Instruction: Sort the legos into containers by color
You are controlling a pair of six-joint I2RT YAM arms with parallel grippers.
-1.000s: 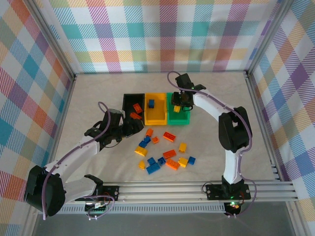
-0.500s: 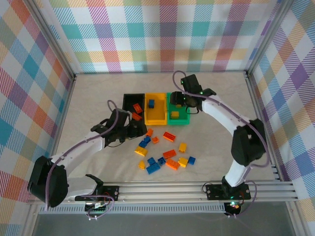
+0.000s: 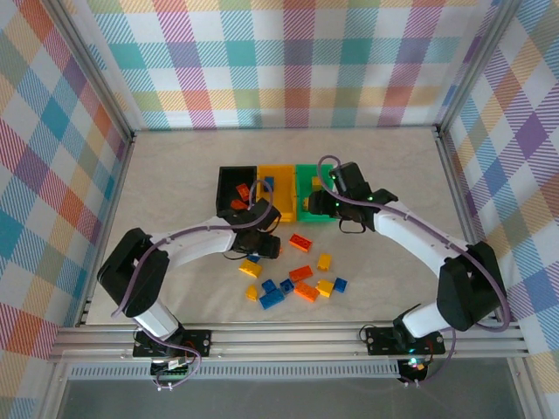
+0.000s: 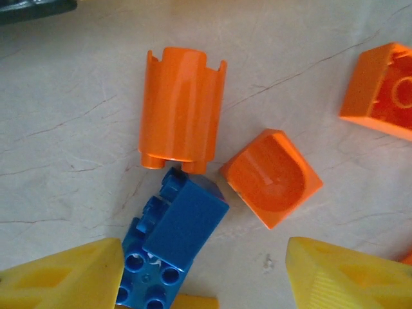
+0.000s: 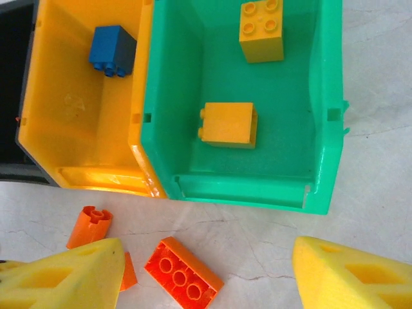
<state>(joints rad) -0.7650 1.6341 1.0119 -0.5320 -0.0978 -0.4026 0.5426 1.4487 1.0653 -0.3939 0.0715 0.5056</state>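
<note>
Since prev frame L arm swung in over the loose pile; R arm backed off green bin to its near edge. L claw: jaws apart, nothing clamped. Target blue brick lies on tabletop between them, tight vs one finger, long axis diagonal to the gap, so prob needs wrist twist before closing. Stray orange cylinder sits just beyond it. R claw: apart, empty, orange brick below. Blue's home = yellow bin, w/ one blue inside; L arm nearer.
</note>
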